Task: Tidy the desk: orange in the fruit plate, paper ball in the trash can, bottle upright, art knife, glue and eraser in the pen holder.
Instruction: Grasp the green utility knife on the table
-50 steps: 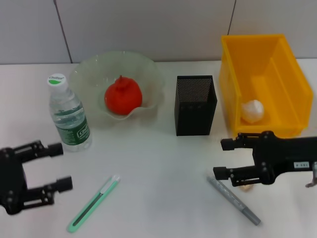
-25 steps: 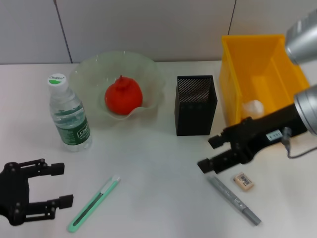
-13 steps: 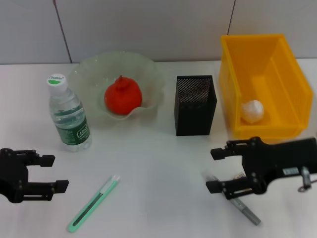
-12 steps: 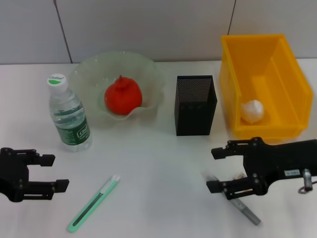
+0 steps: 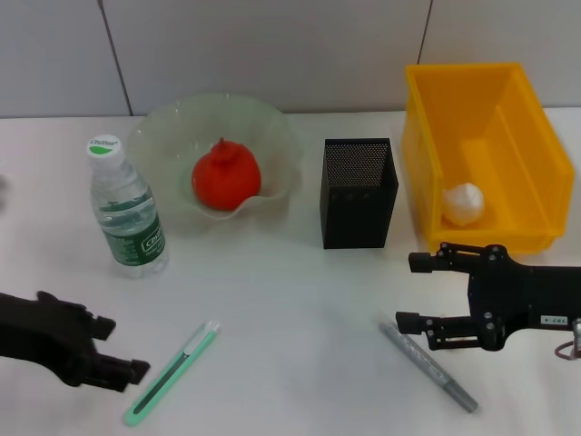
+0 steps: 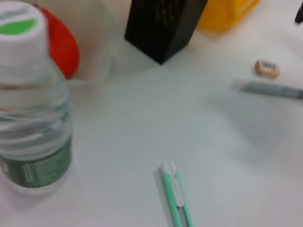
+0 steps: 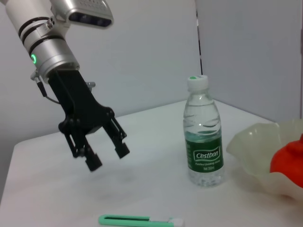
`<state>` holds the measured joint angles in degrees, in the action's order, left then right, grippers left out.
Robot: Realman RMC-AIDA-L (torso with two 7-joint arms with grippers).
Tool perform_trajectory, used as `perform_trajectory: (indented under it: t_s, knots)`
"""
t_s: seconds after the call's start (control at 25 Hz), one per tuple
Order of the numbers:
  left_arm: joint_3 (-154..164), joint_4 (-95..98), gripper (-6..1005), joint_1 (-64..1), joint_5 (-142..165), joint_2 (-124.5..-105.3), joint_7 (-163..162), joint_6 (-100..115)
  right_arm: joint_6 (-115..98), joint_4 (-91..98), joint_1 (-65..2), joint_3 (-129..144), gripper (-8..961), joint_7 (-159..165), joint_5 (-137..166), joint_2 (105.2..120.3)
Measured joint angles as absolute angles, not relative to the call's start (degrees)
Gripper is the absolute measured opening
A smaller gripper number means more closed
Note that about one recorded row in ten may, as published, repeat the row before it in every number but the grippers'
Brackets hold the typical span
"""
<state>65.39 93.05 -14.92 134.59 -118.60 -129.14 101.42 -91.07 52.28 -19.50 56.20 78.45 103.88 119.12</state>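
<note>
With orange [image 5: 225,179], paper ball [image 5: 461,203] and bottle [image 5: 126,208] sorted, the spread right gripper [image 5: 419,292] hovers to the right of the pen holder [image 5: 358,192], over the glue pen [image 5: 428,366], while the spread left gripper [image 7: 106,155] nears the art knife [image 5: 171,373].

Green art knife [image 5: 171,373] flat on desk [image 5: 290,336]

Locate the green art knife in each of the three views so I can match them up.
Head view: art knife lies on the table near the front, just right of the left gripper.
Left wrist view: art knife at the lower edge, partly cut off.
Right wrist view: art knife along the bottom, below the left gripper.
Shared landmark: the upright bottle.
</note>
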Motion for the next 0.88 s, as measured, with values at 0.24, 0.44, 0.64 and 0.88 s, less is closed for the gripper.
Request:
perform_trajectory:
  t_s: [0.24, 0.44, 0.64, 0.88]
  knots:
    - [79.68, 96.84, 761, -15.05, 142.27, -118.70, -143.46, 96.31, -90.97, 51.56, -20.12, 55.93, 826, 77.02, 103.82, 119.09]
    - [84.93, 97.18, 760, -16.11, 144.00, -118.74, -150.55, 95.35, -90.31, 51.15, -20.54, 55.82, 826, 76.61, 103.77, 119.09]
    - [92.62, 97.58, 759, -17.35, 151.27, -118.74, -157.28, 93.68, -90.23, 51.04, -21.06, 55.80, 826, 76.45, 103.56, 119.09]
    - [99.50, 97.18, 758, -18.16, 156.84, -118.78, -161.57, 92.10, -90.18, 50.29, -21.62, 55.81, 826, 75.89, 103.53, 119.09]
